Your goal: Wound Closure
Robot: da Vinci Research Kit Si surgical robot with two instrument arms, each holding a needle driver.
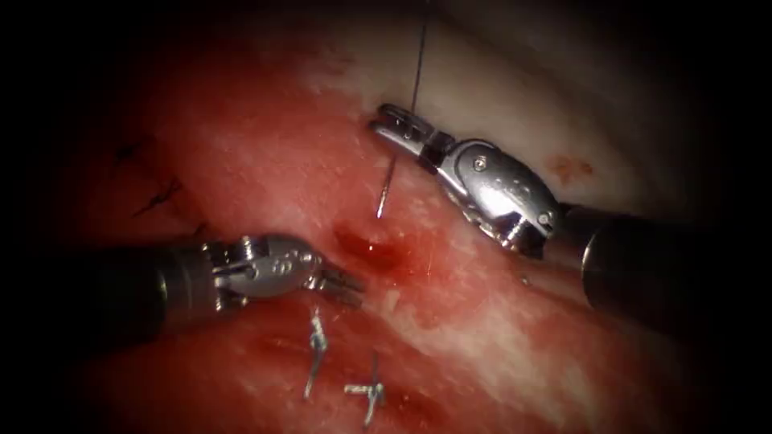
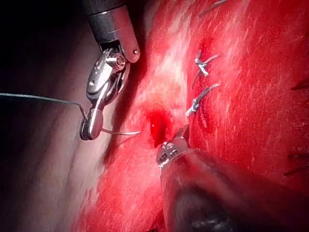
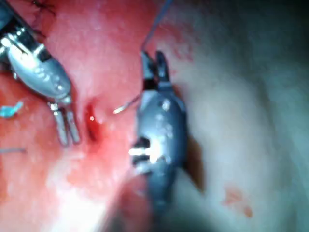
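Right steel needle driver point(image 1: 396, 122) clamped on the curved silver needle point(image 1: 385, 189) near its tail, point free above the red pork tissue point(image 1: 498, 337), just beside the open cut point(image 1: 371, 245). Dark thin thread point(image 1: 419, 56) trailing upward. Left steel driver point(image 1: 344, 284) empty, jaws slightly apart beside the cut.

The needle point(image 1: 385, 189) shows as a short straight sliver under the right tool point(image 1: 400, 128); how much of its curve lies behind those jaws cannot be told. The thread point(image 1: 418, 60) runs off the endoscope view's upper edge. Both shafts fade into dark margins. The left tool point(image 1: 344, 285) grips nothing.
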